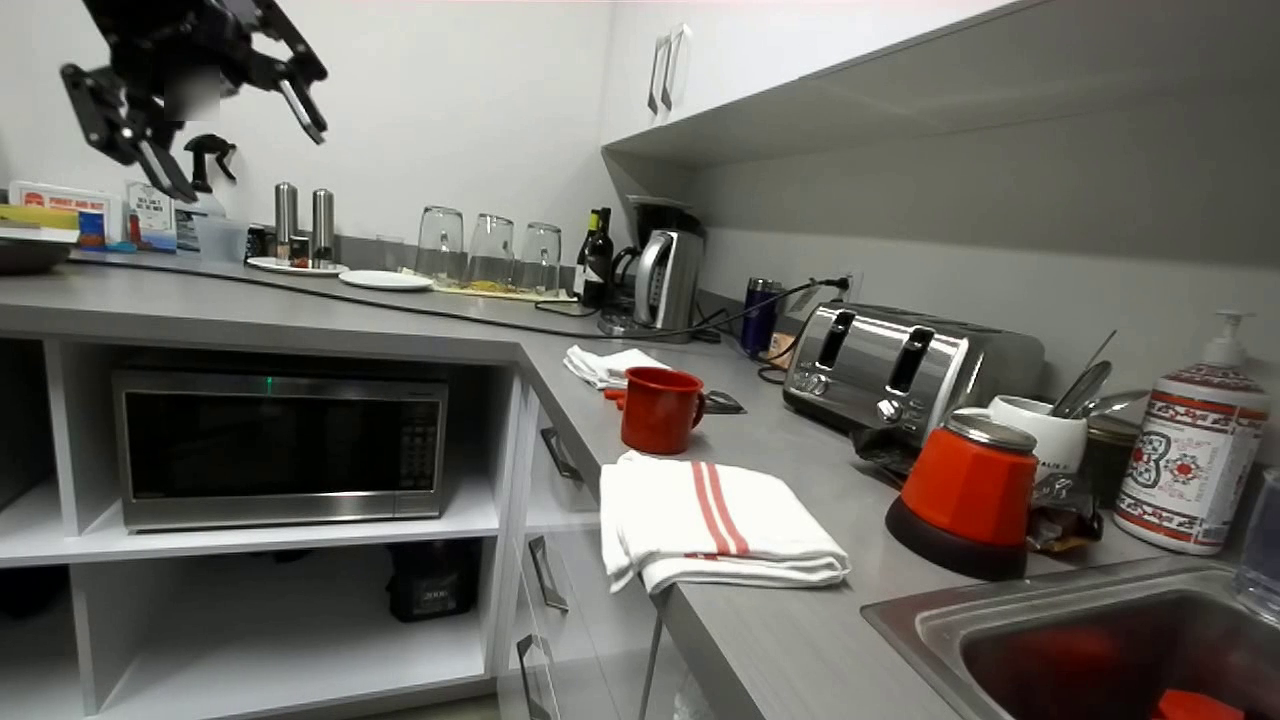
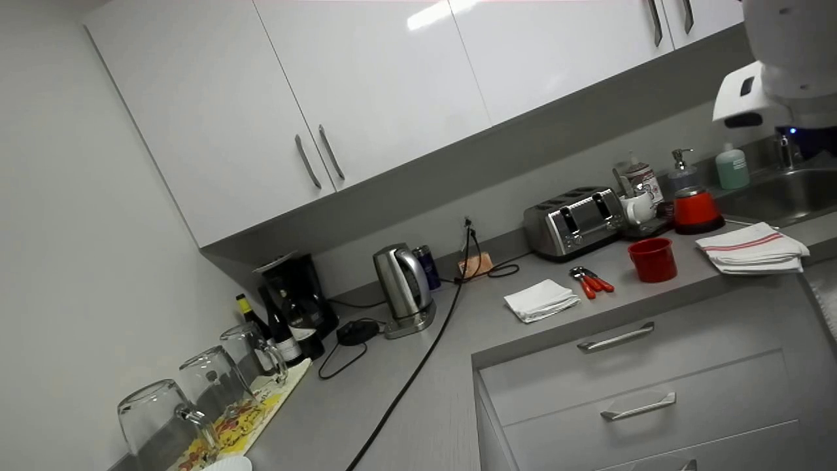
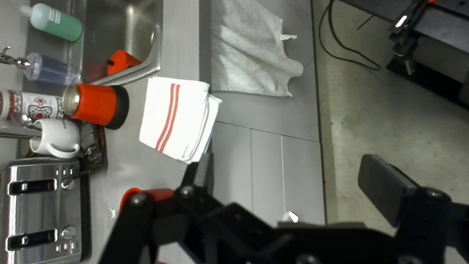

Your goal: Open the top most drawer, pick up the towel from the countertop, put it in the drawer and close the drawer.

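The towel (image 1: 720, 520), white and folded with red stripes, lies on the grey countertop (image 1: 745, 655) at its front edge beside the sink. It also shows in an exterior view (image 2: 752, 252) and in the wrist view (image 3: 176, 117). The top most drawer (image 2: 628, 363) is shut under the countertop, with a slim metal handle (image 2: 616, 337). My gripper (image 1: 250, 163) is open and empty, high above the counter. In the wrist view the open gripper (image 3: 287, 161) stands over the drawer fronts and the floor, apart from the towel.
A red mug (image 1: 660, 412), red-handled tool (image 2: 590, 281) and small white cloth (image 2: 541, 301) sit near the towel. A toaster (image 2: 575, 222), an orange-red container (image 1: 970, 490) and a sink (image 1: 940, 600) stand behind and beside it. A black cable (image 2: 405, 392) crosses the counter.
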Motion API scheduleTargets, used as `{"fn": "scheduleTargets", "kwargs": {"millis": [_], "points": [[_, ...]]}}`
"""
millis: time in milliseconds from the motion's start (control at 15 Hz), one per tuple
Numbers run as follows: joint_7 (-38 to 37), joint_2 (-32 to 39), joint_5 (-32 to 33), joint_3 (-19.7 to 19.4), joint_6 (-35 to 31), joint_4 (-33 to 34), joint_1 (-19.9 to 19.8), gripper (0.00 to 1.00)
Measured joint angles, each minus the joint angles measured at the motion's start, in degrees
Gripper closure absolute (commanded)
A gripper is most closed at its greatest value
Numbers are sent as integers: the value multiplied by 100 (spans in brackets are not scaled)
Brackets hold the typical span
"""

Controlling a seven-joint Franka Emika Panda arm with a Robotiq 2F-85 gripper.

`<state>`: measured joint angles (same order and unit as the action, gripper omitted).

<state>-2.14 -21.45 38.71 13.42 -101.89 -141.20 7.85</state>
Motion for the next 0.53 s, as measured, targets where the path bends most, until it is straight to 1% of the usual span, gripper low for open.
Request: {"fn": "scheduleTargets", "kwargs": {"millis": [133,267,400,533], "points": [[-342,338,527,0,-267,-102,-47,0],[-795,739,818,9,-299,-91,-50,0],[-1013,1075,828,12,-199,10,-33,0],[-1046,1233,827,11,-133,115,-30,0]]}}
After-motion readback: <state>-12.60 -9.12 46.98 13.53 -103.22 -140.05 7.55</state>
